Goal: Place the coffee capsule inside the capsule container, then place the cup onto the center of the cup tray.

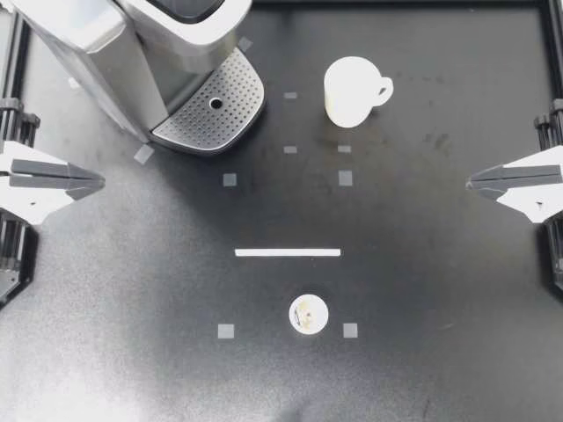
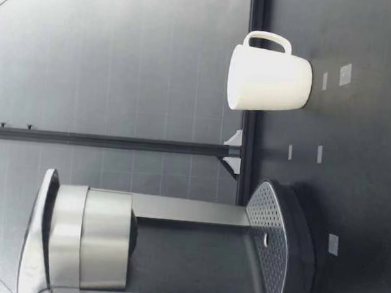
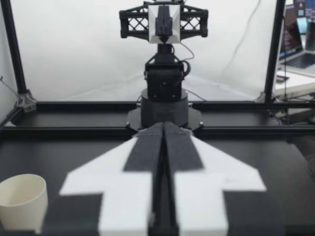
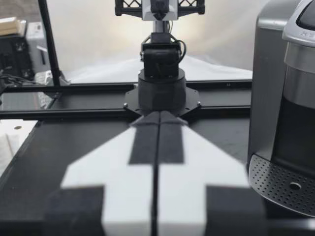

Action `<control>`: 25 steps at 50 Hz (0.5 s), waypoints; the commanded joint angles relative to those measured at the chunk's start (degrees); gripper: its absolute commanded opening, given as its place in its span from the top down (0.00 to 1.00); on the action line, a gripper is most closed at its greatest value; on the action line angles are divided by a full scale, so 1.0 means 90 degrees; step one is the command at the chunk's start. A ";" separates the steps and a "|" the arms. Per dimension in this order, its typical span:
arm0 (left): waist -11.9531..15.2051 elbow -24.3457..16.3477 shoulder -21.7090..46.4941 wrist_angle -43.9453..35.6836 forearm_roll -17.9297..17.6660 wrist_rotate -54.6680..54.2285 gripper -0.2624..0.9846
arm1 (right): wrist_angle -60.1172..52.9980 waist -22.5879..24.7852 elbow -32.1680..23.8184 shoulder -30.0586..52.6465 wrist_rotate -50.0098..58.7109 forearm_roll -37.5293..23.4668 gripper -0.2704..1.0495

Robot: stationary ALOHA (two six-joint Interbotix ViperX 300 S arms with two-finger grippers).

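My left claw and right claw sit pinched closed, empty, well apart from capsule and cup.

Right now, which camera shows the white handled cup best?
The low view: the white handled cup stands upright in full profile. The top view shows it from above; the left wrist view catches part; the right wrist view, nothing.

1. One coffee machine.
2. One cup.
3. One coffee capsule.
4. Two grippers: left gripper, right gripper.
5. One white tape strip.
6. At least eight small tape squares.
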 commanded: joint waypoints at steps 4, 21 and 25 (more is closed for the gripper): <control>0.0137 -0.0078 0.0049 -0.0059 0.0020 0.0078 0.73 | -0.0029 0.0000 -0.0049 0.0215 0.0010 0.0000 0.77; 0.0137 -0.0137 0.0059 -0.0010 0.0020 0.0049 0.75 | 0.2979 0.0000 -0.1328 0.2139 0.0166 0.0049 0.80; 0.0137 -0.0137 0.0068 -0.0010 0.0020 0.0059 0.75 | 0.3770 0.0049 -0.1660 0.2529 0.0137 0.0049 0.80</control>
